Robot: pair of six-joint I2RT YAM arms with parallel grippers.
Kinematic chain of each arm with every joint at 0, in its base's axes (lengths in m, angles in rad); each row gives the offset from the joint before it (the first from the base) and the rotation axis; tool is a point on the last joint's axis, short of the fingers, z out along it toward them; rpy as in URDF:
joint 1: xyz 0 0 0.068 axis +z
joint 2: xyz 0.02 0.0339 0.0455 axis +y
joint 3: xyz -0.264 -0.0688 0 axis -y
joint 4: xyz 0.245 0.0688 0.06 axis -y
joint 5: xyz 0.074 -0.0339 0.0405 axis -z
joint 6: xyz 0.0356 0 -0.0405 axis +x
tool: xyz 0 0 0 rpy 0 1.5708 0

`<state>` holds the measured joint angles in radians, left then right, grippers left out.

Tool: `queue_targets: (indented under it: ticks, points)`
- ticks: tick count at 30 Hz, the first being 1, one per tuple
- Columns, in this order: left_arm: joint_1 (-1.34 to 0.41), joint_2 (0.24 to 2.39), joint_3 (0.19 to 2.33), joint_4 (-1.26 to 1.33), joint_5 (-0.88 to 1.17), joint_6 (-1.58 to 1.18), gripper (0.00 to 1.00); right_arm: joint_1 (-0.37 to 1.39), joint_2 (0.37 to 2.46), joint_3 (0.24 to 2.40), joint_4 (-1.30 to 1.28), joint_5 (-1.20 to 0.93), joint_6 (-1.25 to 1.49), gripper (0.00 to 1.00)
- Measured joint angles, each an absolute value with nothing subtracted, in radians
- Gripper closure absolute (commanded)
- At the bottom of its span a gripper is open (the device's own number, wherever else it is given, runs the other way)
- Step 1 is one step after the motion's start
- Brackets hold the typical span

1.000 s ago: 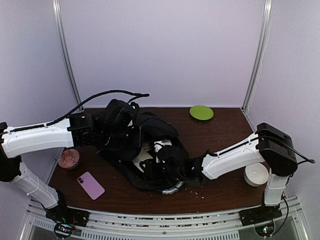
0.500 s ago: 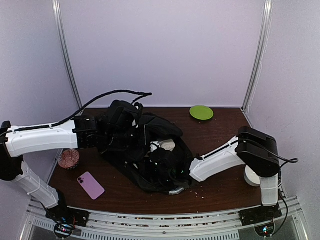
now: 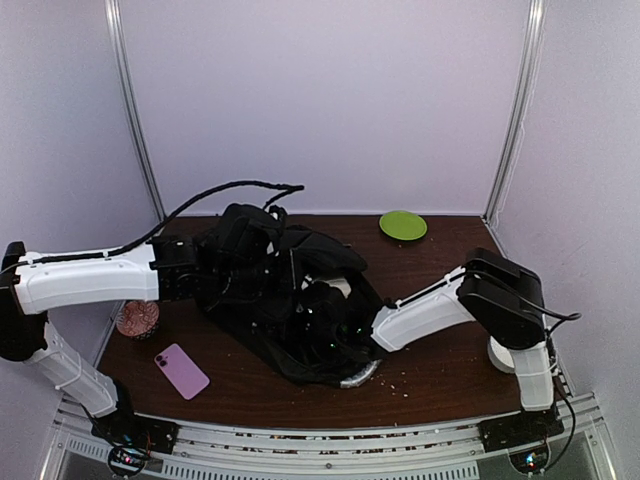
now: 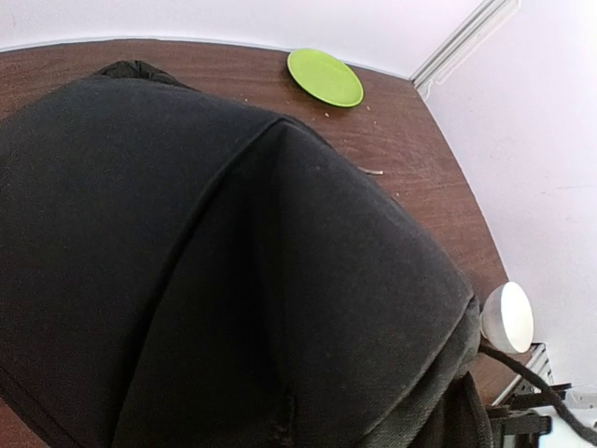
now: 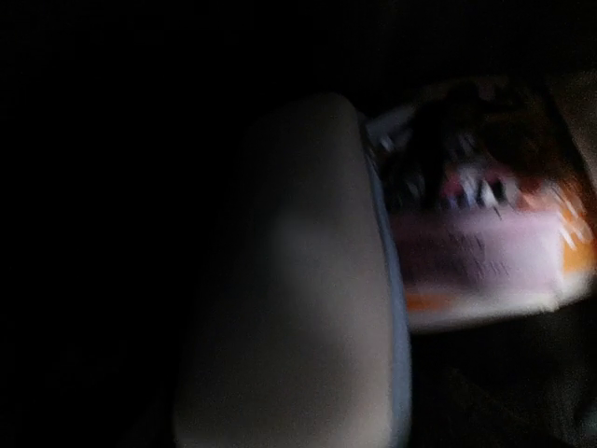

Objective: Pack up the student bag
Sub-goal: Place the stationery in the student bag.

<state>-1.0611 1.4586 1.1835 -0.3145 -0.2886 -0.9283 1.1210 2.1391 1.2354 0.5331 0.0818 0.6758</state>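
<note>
- Got student bag (image 3: 290,290) slumped at bench (image 3: 440,375) centre, leaning toward 9 o'clock, with a silvery rim showing at its 5 o'clock edge.
- See left gripper (image 3: 205,268) pressed into the bag fabric from 9 o'clock. Can't tell jaws, hidden. Left wrist view is mostly black fabric.
- See right gripper (image 3: 342,322) pushed into the bag opening from 3 o'clock. Can't tell jaws here either.
- Getting only dark blur from right wrist: pale rounded shape (image 5: 298,280) beside a printed pink-and-orange item (image 5: 485,252).
- Also have green plate (image 3: 403,224) at 1 o'clock, purple phone (image 3: 181,370) at 7 o'clock, reddish round item (image 3: 137,318) at 9 o'clock and white round object (image 3: 505,352) at 4 o'clock.
</note>
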Motion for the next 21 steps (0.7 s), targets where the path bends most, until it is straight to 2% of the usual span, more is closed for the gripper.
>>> queue_targets:
  ticks: [8, 13, 17, 21]
  points:
    - [-1.016, 1.455, 1.182, -0.304, -0.26, -0.926, 1.0, 1.132, 1.911, 1.005, 0.558, 0.013, 0.631, 0.07]
    - [-0.985, 1.453, 1.181, -0.296, -0.245, -0.926, 1.0, 1.16, 1.834, 0.936, 0.584, -0.006, 0.591, 0.13]
    - [-0.979, 1.453, 1.179, -0.294, -0.244, -0.927, 1.0, 1.173, 1.785, 0.833, 0.657, 0.009, 0.63, 0.31]
    - [-0.978, 1.453, 1.176, -0.292, -0.237, -0.934, 1.0, 1.167, 1.812, 0.83, 0.699, 0.039, 0.706, 0.61]
